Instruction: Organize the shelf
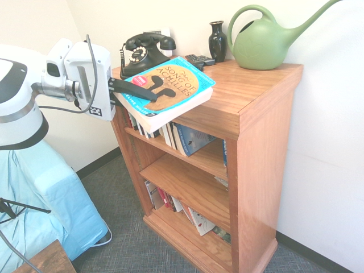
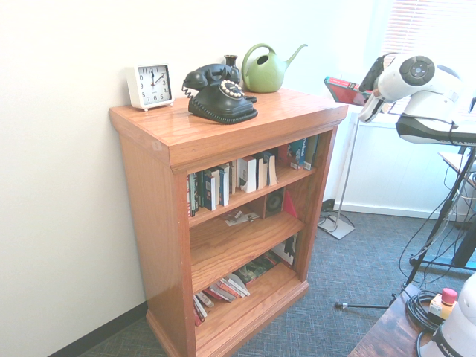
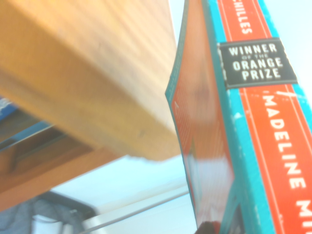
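The shelf (image 1: 256,96) (image 2: 223,130) is a reddish-orange wooden bookcase with a wide top and three inner tiers. My gripper (image 1: 149,94) (image 2: 368,80) is shut on a teal and orange paperback (image 1: 170,85) (image 2: 343,91) titled "The Song of Achilles". It holds the book roughly flat, cover up, in the air at about the height of the shelf top. In the second exterior view the book hangs just off the top's front corner, apart from it. In the wrist view the book's spine (image 3: 253,122) shows beside the overhanging top edge (image 3: 87,78).
On the top stand a black rotary phone (image 2: 219,93), a green watering can (image 1: 267,40), a dark vase (image 1: 217,41), a remote (image 1: 199,59) and a white clock (image 2: 151,85). Books (image 2: 230,178) fill the upper tier; more lie on the bottom tier (image 2: 227,288). A blue-covered object (image 1: 51,210) stands nearby.
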Robot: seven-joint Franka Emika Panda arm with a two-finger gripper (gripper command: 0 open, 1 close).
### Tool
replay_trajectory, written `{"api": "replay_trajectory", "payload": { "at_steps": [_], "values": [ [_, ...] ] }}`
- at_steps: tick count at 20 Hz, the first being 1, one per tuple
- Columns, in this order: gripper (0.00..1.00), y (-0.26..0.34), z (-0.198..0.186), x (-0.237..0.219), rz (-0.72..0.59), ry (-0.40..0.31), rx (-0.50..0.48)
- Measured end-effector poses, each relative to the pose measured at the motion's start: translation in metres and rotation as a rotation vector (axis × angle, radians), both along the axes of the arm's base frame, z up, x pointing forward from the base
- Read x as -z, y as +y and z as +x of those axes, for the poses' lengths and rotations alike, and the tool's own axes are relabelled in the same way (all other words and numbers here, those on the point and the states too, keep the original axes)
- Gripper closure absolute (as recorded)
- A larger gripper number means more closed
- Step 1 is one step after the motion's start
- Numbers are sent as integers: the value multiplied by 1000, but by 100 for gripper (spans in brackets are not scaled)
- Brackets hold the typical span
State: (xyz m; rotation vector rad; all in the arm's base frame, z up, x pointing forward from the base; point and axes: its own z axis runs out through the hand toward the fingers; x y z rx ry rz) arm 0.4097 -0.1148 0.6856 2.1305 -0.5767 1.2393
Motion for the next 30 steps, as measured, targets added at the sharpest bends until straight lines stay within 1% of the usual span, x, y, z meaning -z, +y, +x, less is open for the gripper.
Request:
{"api": "replay_trajectory", "payload": {
  "at_steps": [6, 9, 12, 16, 18, 23, 27, 30],
  "values": [
    [100, 12, -68, 19, 200, -33, -28],
    [100, 15, -84, 42, 294, -28, -35],
    [100, 21, -88, 77, 386, -18, -50],
    [100, 36, -82, 124, 465, 2, -67],
    [100, 39, -74, 141, 491, 11, -72],
    [100, 41, -47, 180, 526, 39, -103],
    [100, 43, -21, 217, 535, 54, -109],
    [100, 40, -8, 230, 544, 58, -120]
  ]
}}
